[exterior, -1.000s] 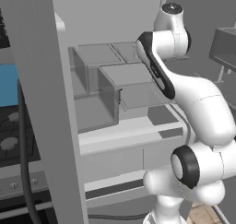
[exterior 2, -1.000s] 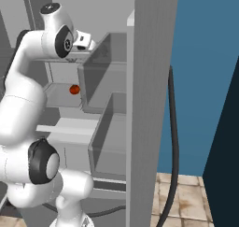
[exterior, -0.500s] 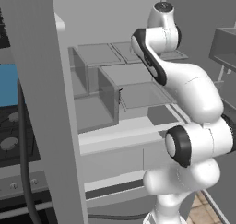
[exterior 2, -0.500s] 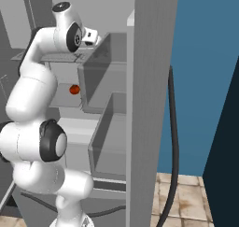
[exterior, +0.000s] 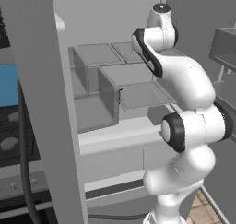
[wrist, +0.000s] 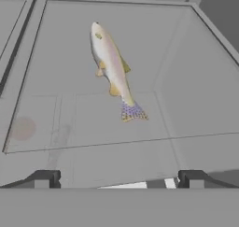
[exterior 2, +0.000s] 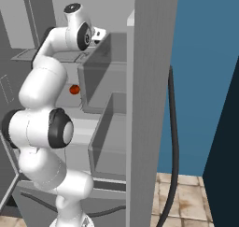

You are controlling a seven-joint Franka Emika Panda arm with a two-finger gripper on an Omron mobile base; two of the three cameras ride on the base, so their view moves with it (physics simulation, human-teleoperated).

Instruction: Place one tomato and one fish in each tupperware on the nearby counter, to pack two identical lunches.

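Note:
A slim pale tan fish (wrist: 112, 69) lies on a glass shelf (wrist: 186, 58) inside the open fridge, head away from me and speckled tail toward my fingers. My gripper (wrist: 116, 179) hovers just short of the tail, open wide with nothing between its two dark fingertips (wrist: 43, 178). A faint red blur (wrist: 22, 128) shows through the shelf at the lower left. In the right base view a red tomato (exterior 2: 74, 89) sits on a lower shelf behind my arm, and my hand (exterior 2: 97, 33) reaches in at the top shelf level.
Clear plastic bins (exterior: 97, 103) and glass shelves fill the fridge. A grey fridge wall (exterior 2: 151, 81) stands close on the right and another grey panel (exterior: 37, 80) on the left. A black stove top (exterior: 9, 135) and a dark cable (exterior 2: 170, 142) lie outside.
My arm has folded up taller, its elbow swinging closer to the fridge, while the hand stays at the top shelf. The gripper stays open.

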